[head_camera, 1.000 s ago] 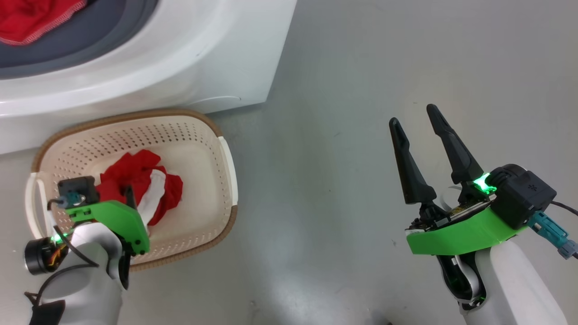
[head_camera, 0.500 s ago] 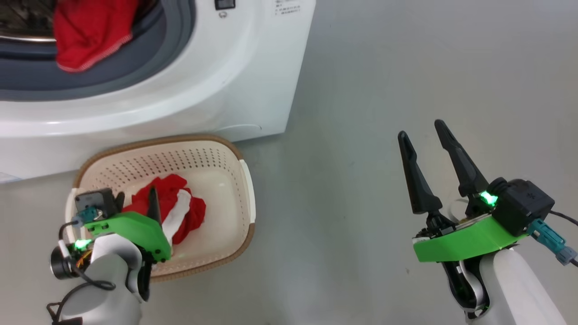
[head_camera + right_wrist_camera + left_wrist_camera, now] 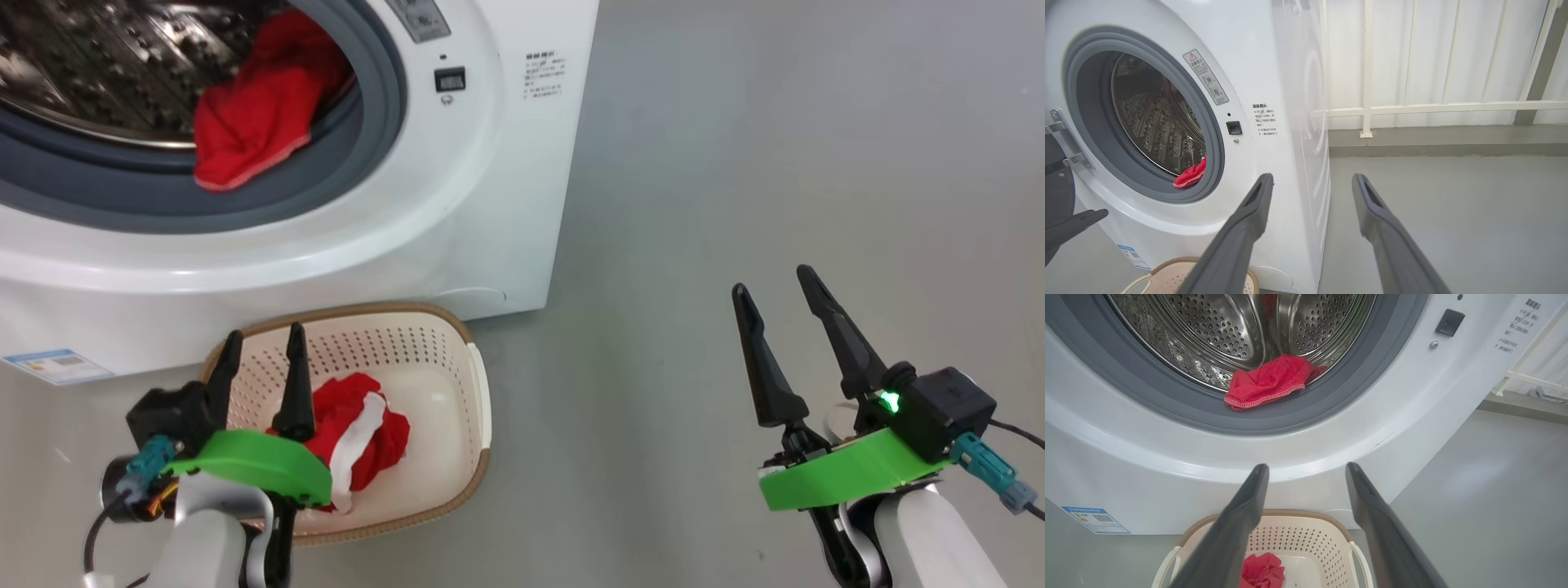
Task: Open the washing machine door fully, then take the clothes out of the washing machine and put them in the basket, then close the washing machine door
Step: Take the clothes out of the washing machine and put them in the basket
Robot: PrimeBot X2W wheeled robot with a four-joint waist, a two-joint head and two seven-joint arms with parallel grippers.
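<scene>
Head cam: tipped up, so the whole pic slid down. More of the washing machine & its drum shows now.
L end effector: was pointing down into the basket, right by the red cloth. Now it's lifted up & turned to face the machine.
L fingers: were mostly hidden behind the green part. Now both stick up over the basket's back left rim.

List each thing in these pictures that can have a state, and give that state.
washing machine, front opening uncovered.
red garment, lying at the machine's mouth, hem on the grey gasket.
basket, upright on the floor, holding one garment.
red and white garment, bunched in the basket.
left gripper, open and empty, above the basket.
right gripper, open and empty, above the floor.
</scene>
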